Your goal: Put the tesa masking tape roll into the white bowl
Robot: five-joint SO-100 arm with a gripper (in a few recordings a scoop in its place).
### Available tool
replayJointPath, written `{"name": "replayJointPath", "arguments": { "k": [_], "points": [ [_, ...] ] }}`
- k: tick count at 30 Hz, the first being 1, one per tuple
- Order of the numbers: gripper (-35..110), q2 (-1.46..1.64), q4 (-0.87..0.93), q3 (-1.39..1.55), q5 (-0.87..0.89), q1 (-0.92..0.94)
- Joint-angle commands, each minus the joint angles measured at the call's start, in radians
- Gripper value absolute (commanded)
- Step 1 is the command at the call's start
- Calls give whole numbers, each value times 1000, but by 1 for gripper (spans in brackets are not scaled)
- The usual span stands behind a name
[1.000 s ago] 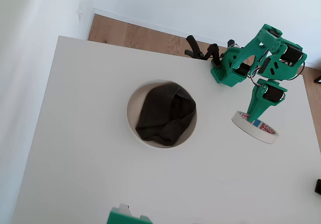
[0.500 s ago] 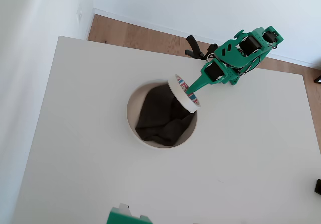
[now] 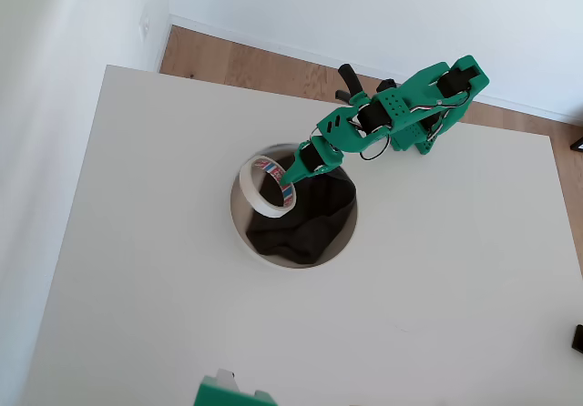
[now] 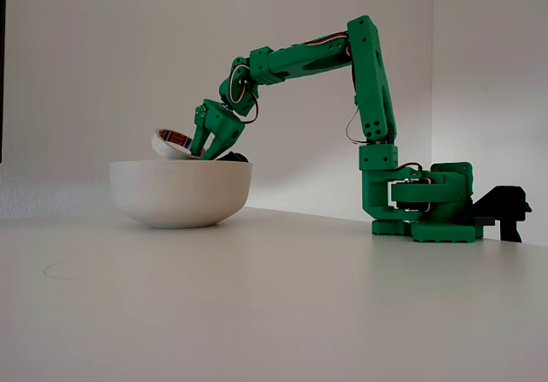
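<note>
Over the bowl's 10 o'clock side, the tool (image 3: 290,175) is clamped on the tesa masking tape roll (image 3: 267,186) at the ring's wall, roll tilted, just above the rim. Looks light, stiff and smooth, so a wall pinch suits. White bowl (image 4: 180,192) holds dark cloth (image 3: 305,215); desk (image 3: 437,306) underneath.

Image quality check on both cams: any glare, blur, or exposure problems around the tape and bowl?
Overhead view: bright, even light, white bowl rim barely separates from the white table; tape roll and gripper sharp. Fixed view: dimmer, backlit by the pale wall, bowl shaded, near tabletop soft; no glare in either.
</note>
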Motion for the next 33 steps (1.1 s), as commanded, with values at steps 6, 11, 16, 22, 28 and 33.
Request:
{"name": "replayJointPath", "arguments": {
  "k": [6, 11, 16, 22, 28, 33],
  "points": [
    [-8, -100, -51, -67, -20, -12],
    [-8, -94, -54, -69, -17, -61],
    [-8, -75, -49, -69, -2, -66],
    [25, -74, -23, -69, 11, -60],
    [20, -72, -21, -69, 25, -58],
    [-8, -49, -35, -71, 51, -55]
  ]
}}
